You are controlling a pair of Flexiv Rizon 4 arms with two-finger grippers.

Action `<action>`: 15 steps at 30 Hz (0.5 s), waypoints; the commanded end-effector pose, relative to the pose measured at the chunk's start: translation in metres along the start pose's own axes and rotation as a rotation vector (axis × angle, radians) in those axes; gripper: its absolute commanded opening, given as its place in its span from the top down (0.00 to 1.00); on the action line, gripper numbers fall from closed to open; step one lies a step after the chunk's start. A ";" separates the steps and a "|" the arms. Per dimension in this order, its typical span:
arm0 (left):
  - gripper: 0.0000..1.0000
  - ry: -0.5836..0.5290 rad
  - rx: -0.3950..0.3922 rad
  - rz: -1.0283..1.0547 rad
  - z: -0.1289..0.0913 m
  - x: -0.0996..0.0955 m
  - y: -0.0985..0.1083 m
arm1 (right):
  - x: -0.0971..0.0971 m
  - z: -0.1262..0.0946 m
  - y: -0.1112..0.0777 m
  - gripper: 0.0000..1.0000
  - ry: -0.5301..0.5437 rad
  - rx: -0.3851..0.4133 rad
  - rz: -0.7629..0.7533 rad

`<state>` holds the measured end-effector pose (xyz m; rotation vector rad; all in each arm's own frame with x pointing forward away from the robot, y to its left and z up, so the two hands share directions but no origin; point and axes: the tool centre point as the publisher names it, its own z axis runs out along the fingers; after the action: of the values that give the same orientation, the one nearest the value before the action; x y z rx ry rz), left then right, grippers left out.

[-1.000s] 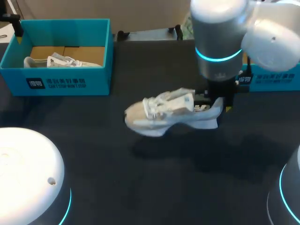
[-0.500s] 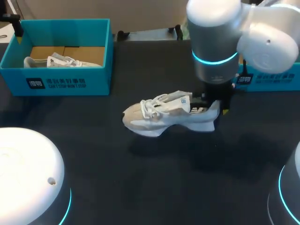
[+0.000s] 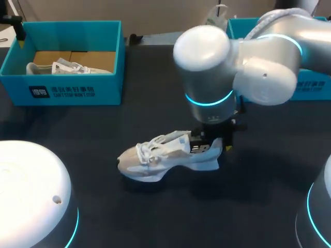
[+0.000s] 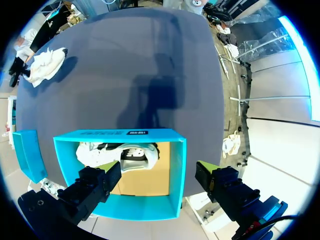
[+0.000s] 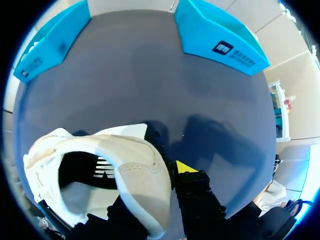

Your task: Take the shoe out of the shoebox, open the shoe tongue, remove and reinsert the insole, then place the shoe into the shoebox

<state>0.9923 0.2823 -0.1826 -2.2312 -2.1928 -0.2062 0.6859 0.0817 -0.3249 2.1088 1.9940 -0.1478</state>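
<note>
Shoe (image 3: 165, 155) is sitting out over the middle of the table (image 3: 155, 217), well apart from both blue boxes, so I am judging the first step done. The right gripper (image 3: 214, 147) is clamping its heel (whether the sole is resting on the table or hanging just above it, I cannot tell). Opening the tongue, pulling and refitting the insole, and boxing the shoe all look to be left. The laces are looking tied, as far as I can make out.

The left-hand box (image 3: 77, 93) is holding a second shoe (image 3: 67, 67); the right-hand box (image 3: 310, 88) is showing only its wall from overhead.

The right wrist view is adding what the big arm is hiding from above: the heel wall pinched between the fingers, one inside the collar, and the shoe's dark inside. The left wrist view is showing the left gripper (image 4: 160, 187) hanging above the left-hand box with its fingers spread wide, grasping nothing.
</note>
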 end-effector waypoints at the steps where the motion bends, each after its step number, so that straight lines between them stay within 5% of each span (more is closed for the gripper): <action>1: 0.00 0.002 -0.002 0.000 0.000 0.000 -0.001 | 0.024 0.010 -0.003 1.00 -0.020 0.017 -0.012; 15: 0.00 0.002 -0.002 0.000 0.000 0.000 -0.001 | 0.044 0.023 -0.016 1.00 0.010 0.048 -0.009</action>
<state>0.9923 0.2823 -0.1826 -2.2312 -2.1929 -0.2061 0.6750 0.1152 -0.3569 2.1448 2.0238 -0.1820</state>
